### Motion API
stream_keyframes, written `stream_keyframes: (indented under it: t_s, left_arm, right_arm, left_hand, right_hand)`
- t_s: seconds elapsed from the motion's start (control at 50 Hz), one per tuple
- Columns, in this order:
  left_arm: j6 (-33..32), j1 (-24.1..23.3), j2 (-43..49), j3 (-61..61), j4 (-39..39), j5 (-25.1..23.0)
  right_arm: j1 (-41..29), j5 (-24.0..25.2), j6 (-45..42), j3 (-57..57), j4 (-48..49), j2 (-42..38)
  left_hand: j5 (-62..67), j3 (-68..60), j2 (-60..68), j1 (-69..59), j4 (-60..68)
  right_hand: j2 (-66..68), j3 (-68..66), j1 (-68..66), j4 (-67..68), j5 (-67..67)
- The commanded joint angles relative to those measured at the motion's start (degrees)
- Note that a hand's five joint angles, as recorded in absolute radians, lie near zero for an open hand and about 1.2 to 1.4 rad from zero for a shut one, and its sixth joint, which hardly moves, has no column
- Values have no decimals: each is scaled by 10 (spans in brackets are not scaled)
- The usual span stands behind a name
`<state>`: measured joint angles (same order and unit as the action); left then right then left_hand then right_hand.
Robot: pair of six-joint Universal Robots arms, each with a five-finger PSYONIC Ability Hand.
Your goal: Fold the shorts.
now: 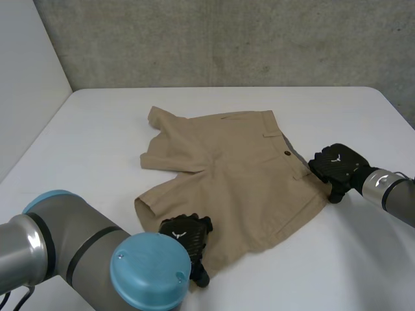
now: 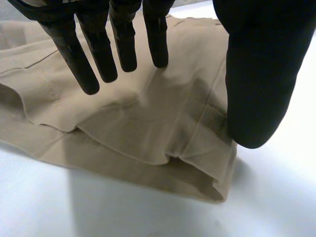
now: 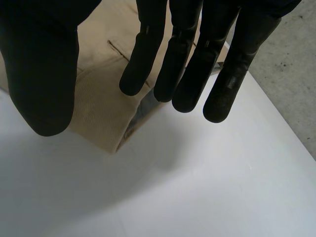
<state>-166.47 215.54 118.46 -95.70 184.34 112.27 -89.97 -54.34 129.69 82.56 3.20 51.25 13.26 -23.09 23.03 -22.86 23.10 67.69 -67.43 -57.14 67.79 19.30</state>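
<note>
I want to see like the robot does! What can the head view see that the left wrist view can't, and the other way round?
The head view takes in the whole tan shorts spread out, their dark button, the right hand at the waistband end and the grey wall. The left wrist view gets close to the leg hem, where the cloth layers gape a little, with straight fingers above it. Both have the shorts, the left hand and the white table.
</note>
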Motion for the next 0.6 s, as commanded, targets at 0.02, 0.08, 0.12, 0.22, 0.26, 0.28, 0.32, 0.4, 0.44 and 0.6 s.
stream_keyframes:
  t_s: [0.02,0.08,0.12,0.22,0.26,0.28,0.32,0.4,0.44,0.6]
  left_arm:
    - [0,-8,5,4,1,23]
    - [0,-13,8,10,4,23]
    - [0,-14,9,11,8,23]
    - [0,-14,20,13,15,23]
    - [0,-14,23,14,16,23]
    - [0,-14,23,15,16,23]
    - [0,-14,23,16,15,23]
    - [0,-15,19,16,15,23]
    - [0,-16,18,16,15,23]
    - [0,-16,27,19,16,23]
  right_arm:
    - [-3,3,55,-5,-3,15]
    - [-1,3,76,-5,-4,18]
    - [-2,3,91,-2,-5,18]
    - [-2,3,92,1,-6,20]
    - [-1,3,95,2,-4,21]
    - [0,3,96,2,-4,21]
    - [0,2,93,2,-5,22]
    - [1,3,89,2,-6,22]
    - [2,3,88,3,-5,21]
    - [2,2,84,4,1,14]
  left_hand:
    - [93,-95,96,-97,95]
    - [130,-132,133,-134,132]
    - [157,-159,159,-161,159]
    - [208,-209,210,-212,209]
    - [216,-218,218,-220,218]
    - [219,-221,222,-223,221]
    - [219,-221,222,-223,221]
    - [218,-220,220,-222,219]
    - [216,-218,218,-220,218]
    - [213,-214,215,-217,214]
  right_hand:
    - [123,-126,-229,122,507]
    - [123,-126,-229,122,507]
    - [123,-126,-229,122,507]
    - [123,-126,-229,122,507]
    - [-88,85,-18,-89,296]
    - [-118,116,13,-119,266]
    - [-167,164,61,-168,217]
    - [-263,260,158,-264,121]
    - [-261,259,156,-262,122]
    - [-250,247,144,-251,134]
